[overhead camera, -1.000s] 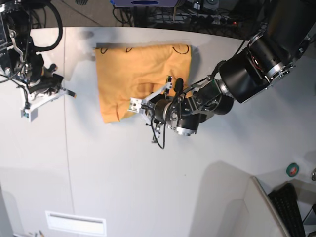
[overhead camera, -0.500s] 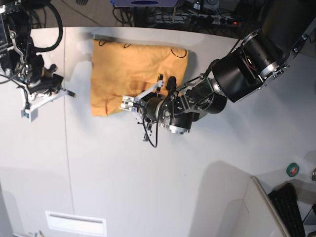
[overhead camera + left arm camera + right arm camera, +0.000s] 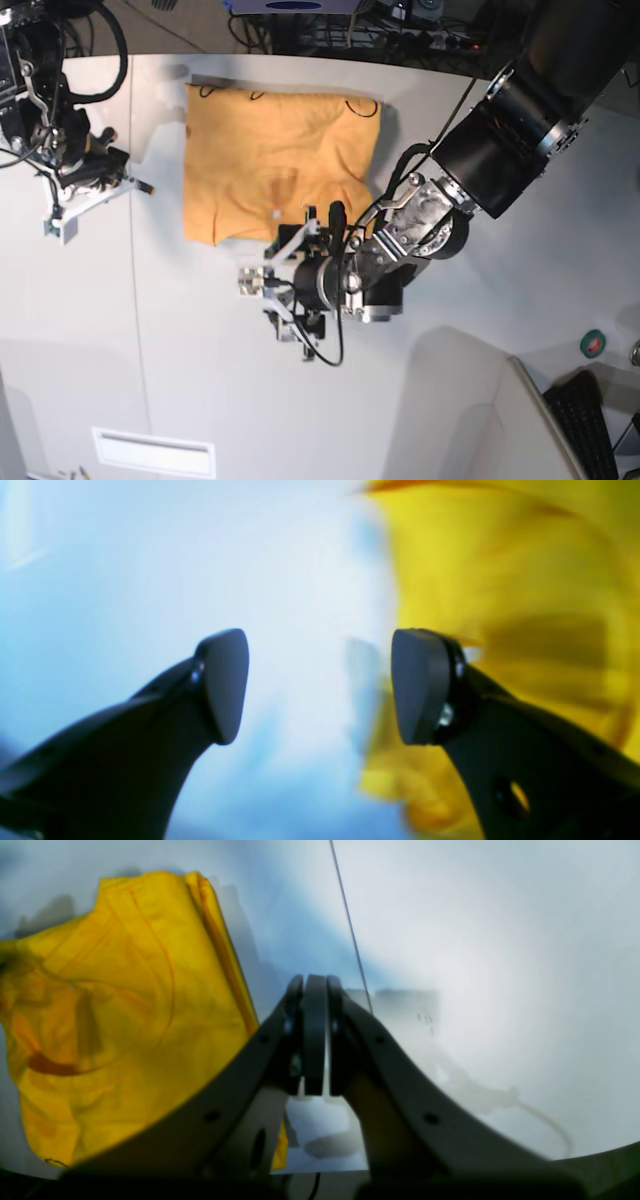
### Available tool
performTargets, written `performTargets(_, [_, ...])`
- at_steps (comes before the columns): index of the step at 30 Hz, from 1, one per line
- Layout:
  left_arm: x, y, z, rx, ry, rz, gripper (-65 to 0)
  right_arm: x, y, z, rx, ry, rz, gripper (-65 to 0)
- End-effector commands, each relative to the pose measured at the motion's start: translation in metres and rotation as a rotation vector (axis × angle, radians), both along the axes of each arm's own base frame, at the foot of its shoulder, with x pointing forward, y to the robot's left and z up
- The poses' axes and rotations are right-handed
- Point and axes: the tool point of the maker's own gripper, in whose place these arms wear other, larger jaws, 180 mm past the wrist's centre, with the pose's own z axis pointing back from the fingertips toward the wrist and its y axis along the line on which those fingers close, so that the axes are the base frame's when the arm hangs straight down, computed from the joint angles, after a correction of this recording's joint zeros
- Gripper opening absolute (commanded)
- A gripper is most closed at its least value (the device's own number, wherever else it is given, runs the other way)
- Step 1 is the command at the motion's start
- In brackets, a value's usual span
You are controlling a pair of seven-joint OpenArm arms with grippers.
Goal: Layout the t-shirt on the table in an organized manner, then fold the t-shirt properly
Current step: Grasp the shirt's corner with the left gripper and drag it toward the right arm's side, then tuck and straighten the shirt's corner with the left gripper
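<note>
Left gripper (image 3: 262,303) is spread wide with nothing in it, low over bare table (image 3: 200,380) just near of the t-shirt (image 3: 270,165). Right gripper (image 3: 58,222) sits clamped and empty, far left. Shirt lies bunched toward the far edge, cables beyond.

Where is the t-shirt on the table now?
In the base view the t-shirt lies folded at the far, upper-middle part of the table, between the shut right gripper on the left and the open left gripper just below it.

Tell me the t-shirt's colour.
Plain orange-yellow t-shirt, with thin dark trim along its far edge; the base view shows it best.
</note>
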Motion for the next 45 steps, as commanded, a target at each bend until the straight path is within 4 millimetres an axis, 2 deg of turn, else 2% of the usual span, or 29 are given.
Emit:
performTargets(1, [0.011, 0.006, 0.011, -0.01, -0.029, 0.032, -29.9, 0.009, -0.004, 0.009, -0.014, -0.039, 0.004, -65.0])
performTargets(5, [0.018, 0.055, -0.001, 0.107, -0.027, 0.12, -55.8, 0.008, -0.002, 0.008, -0.013, -0.037, 0.009, -65.0])
performTargets(7, [0.021, 0.073, -0.005, 0.166, -0.027, 0.152, -61.9, 0.008, -0.002, 0.008, -0.013, -0.037, 0.009, -65.0])
performTargets(9, [0.024, 0.086, -0.006, 0.215, -0.024, 0.189, -57.6, 0.008, -0.002, 0.008, -0.013, -0.037, 0.009, -65.0])
performTargets(13, [0.022, 0.102, -0.005, 0.219, 0.061, 0.26, -37.7, 0.009, 0.006, 0.007, 0.014, -0.04, -0.002, -65.0])
performTargets(16, [0.016, 0.101, -0.001, 0.135, 0.152, 0.287, -24.5, 0.008, 0.009, 0.006, 0.019, -0.037, 0.004, -65.0])
performTargets(18, [0.011, 0.1, -0.001, 0.092, 0.196, 0.296, -24.5, 0.008, 0.009, 0.006, 0.019, -0.037, 0.004, -65.0])
performTargets(21, [0.006, 0.1, -0.005, 0.06, 0.24, 0.315, -31.9, 0.008, 0.009, 0.007, 0.019, -0.037, 0.002, -65.0])
performTargets(23, [-0.002, 0.105, -0.019, 0.063, 0.292, 0.339, -37.7, 0.008, 0.009, 0.007, 0.019, -0.037, 0.002, -65.0])
performTargets(26, [-0.012, 0.111, -0.034, 0.065, 0.349, 0.367, -41.8, 0.008, 0.009, 0.006, 0.019, -0.037, 0.004, -65.0])
performTargets(28, [-0.02, 0.11, -0.04, 0.051, 0.385, 0.376, -42.0, 0.008, 0.009, 0.006, 0.019, -0.037, 0.004, -65.0])
performTargets(39, [-0.026, 0.104, -0.042, 0.02, 0.424, 0.379, -42.0, 0.009, 0.009, 0.007, 0.019, -0.038, 0.004, -65.0])
performTargets(45, [-0.027, 0.11, -0.051, 0.033, 0.451, 0.409, -42.0, 0.008, 0.009, 0.006, 0.019, -0.037, 0.004, -65.0])
